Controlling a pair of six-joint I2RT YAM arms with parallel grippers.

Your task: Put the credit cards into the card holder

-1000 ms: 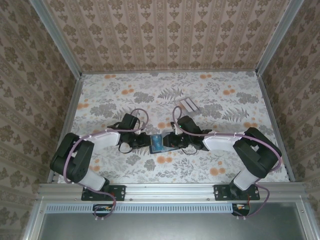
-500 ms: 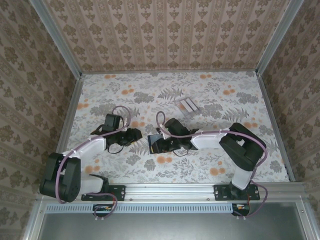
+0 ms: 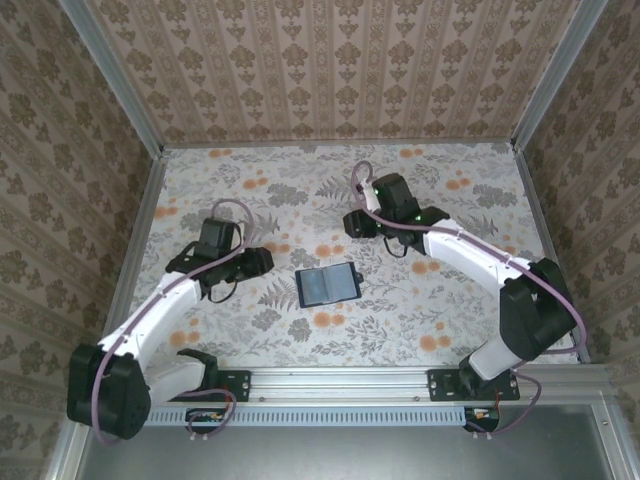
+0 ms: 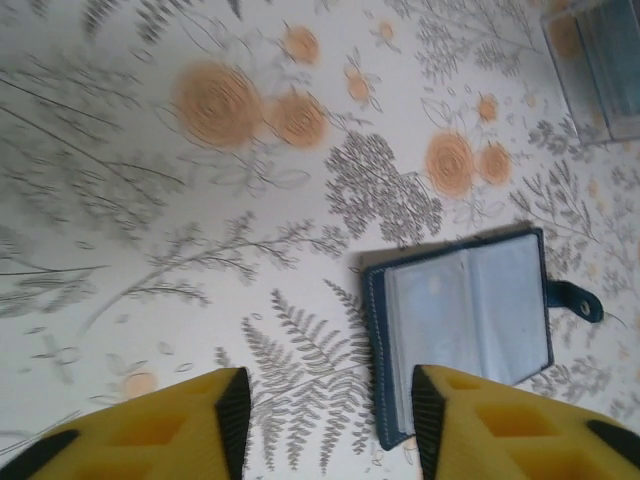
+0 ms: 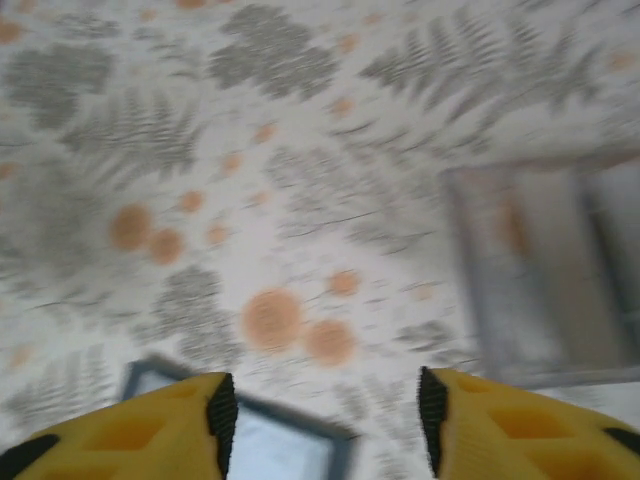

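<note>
A dark navy card holder (image 3: 327, 286) lies opened flat, inner side up, near the middle of the surface (image 3: 400, 325), which is white and printed with grey ferns and orange flowers. Its two inner halves show pale blue-grey see-through pockets; whether credit cards sit in those pockets cannot be made out. A small fastening tab (image 4: 580, 300) sticks out from one edge of the holder. Nothing touches the holder, and it rests between the two arms. The left hand (image 4: 325, 415) hovers just beside the holder's left edge, and its yellow fingers (image 4: 150, 435) are spread apart with nothing between them. In the left wrist view the holder sits in front of the fingers and slightly to the right. The right hand (image 5: 325, 425) is reached out farther back on the surface, beyond the holder, with its yellow fingers (image 5: 520, 430) likewise spread and holding nothing. The right wrist view is blurred. A corner of the holder shows at its bottom edge between the fingers, and a pale grey see-through rack (image 5: 540, 280) lies to the right. The same rack appears in the top right corner of the left wrist view, apart from the holder, its contents too unclear to name. Walls (image 3: 330, 70) covered in beige patterned paper close in the surface at the back and on both sides, and the two arm bases are bolted to a metal rail (image 3: 340, 380) along the near edge.
</note>
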